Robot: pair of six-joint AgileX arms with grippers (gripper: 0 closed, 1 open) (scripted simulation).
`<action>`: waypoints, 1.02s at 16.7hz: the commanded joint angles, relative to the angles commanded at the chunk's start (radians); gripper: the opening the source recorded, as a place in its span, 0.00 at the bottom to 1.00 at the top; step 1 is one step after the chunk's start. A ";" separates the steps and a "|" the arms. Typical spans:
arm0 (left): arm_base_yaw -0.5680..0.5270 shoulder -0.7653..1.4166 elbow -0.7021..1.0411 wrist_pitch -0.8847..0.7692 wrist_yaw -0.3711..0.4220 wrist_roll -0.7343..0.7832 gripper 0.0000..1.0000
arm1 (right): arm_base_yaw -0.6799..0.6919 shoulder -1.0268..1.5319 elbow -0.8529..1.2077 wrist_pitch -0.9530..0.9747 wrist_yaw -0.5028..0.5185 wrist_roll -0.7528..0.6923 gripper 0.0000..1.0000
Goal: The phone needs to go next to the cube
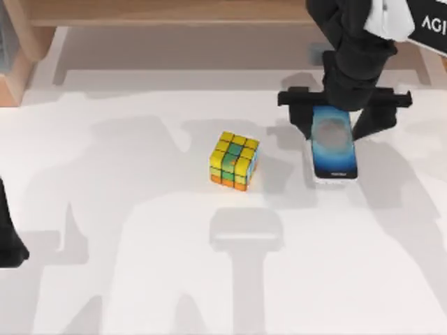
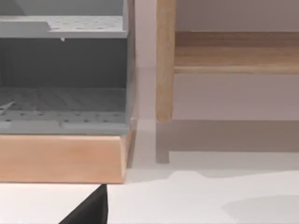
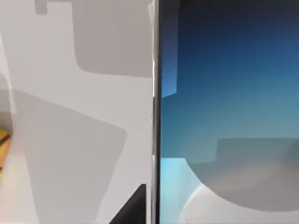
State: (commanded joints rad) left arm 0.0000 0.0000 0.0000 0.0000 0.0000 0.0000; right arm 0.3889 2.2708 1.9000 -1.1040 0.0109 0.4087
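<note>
Phone (image 1: pixel 334 148) lies at about three o'clock from the cube (image 1: pixel 234 161), screen up, its long axis running toward twelve. The right gripper (image 1: pixel 343 110) sits over the phone's far end, with dark parts reaching out to either side of it. Whether its fingers are clamped on the phone or merely straddling it, I cannot tell. The right wrist view looks along the blue screen (image 3: pixel 224 93) and its white edge, with a sliver of yellow cube (image 3: pixel 3 140) well off across bare table (image 1: pixel 140 279).

By my reading the job is partly done: phone and cube are near each other, but a clear strip of white table lies between them. What remains is to close that gap toward nine o'clock.

Room is generous there, and nothing stands in the strip. A wooden rail (image 1: pixel 174 12) runs along twelve o'clock, well behind both things. The left arm (image 1: pixel 8 241) rests parked at the nine o'clock edge, out of the way.
</note>
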 joint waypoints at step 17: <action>0.000 0.000 0.000 0.000 0.000 0.000 1.00 | 0.000 0.046 -0.053 0.021 0.001 -0.001 0.53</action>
State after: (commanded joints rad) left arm 0.0000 0.0000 0.0000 0.0000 0.0000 0.0000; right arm 0.3892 2.3169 1.8472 -1.0830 0.0116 0.4077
